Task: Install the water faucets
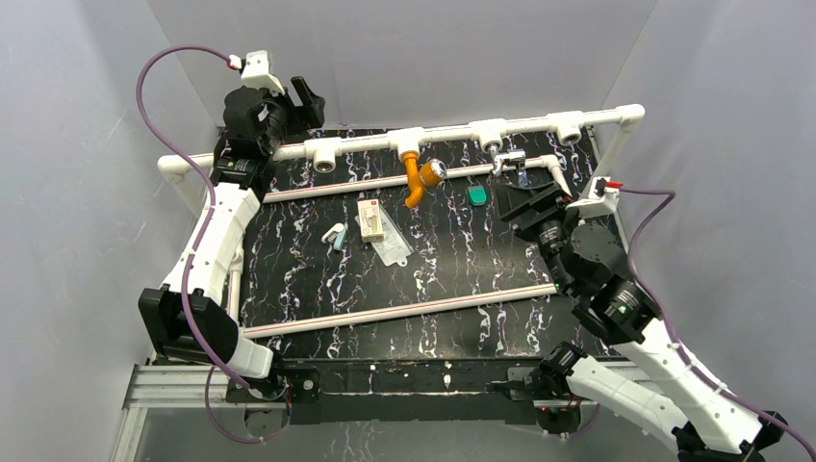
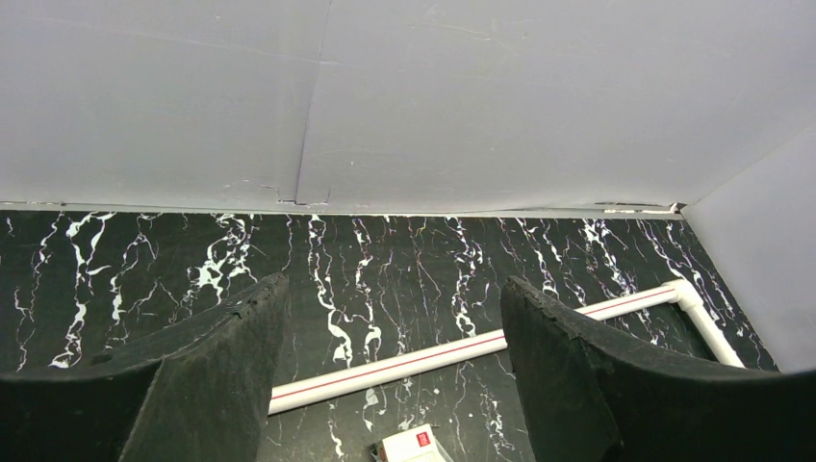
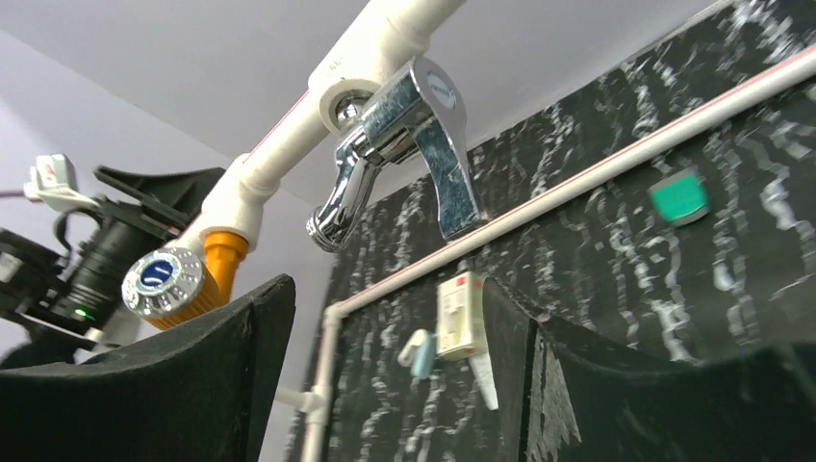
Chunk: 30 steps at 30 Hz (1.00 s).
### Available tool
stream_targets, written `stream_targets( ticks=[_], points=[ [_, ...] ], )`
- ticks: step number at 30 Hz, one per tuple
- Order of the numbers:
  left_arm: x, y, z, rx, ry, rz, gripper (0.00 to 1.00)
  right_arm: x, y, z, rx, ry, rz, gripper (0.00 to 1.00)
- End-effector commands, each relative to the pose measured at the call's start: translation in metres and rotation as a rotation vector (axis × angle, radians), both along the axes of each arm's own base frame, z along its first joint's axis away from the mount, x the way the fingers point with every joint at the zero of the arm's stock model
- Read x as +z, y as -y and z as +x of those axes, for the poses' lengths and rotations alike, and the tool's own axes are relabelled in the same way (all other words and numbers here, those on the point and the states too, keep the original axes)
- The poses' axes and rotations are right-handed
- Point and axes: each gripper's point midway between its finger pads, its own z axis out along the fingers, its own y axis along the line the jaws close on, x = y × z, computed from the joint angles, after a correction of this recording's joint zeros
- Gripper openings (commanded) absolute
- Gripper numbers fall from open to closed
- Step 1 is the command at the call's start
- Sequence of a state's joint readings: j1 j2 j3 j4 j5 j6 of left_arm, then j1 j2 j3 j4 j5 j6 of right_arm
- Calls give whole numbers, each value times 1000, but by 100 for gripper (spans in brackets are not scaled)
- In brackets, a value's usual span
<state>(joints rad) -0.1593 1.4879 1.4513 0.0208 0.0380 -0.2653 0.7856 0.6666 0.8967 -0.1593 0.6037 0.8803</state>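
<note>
The right claw [image 3: 385,298] was open wide, with nothing in it. Just past its fingers, the shiny silver faucet [image 3: 399,144] stuck out of a socket on the white pipe [image 3: 289,135]. Next along that pipe hung the orange faucet [image 3: 183,284] with its round knob. The left claw [image 2: 395,289] was wide too and held nothing, well apart from both faucets.
</note>
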Motion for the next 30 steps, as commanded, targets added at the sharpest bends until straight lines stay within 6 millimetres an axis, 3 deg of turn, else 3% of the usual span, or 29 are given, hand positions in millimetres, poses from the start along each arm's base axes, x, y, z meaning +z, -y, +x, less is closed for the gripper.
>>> stream_targets(
  ticks=[1,7,14,19,26,30],
  points=[
    [-166,-10,-28,16,-499,79,78,29,30,-12,-35,134,-288,77],
    [-167,-9,-27,12,-500,75,77,50,49,-14,-45,214,-631,76],
    [-167,-9,-27,13,-499,76,78,59,53,-8,-12,338,-1030,80],
    [-168,-9,-27,11,-502,74,78,70,36,-10,81,498,-1224,80],
    [-168,-9,-27,11,-502,75,78,47,8,-5,293,624,-1548,81],
    [-168,-9,-28,11,-503,75,78,47,1,4,276,723,-1691,82]
  ],
)
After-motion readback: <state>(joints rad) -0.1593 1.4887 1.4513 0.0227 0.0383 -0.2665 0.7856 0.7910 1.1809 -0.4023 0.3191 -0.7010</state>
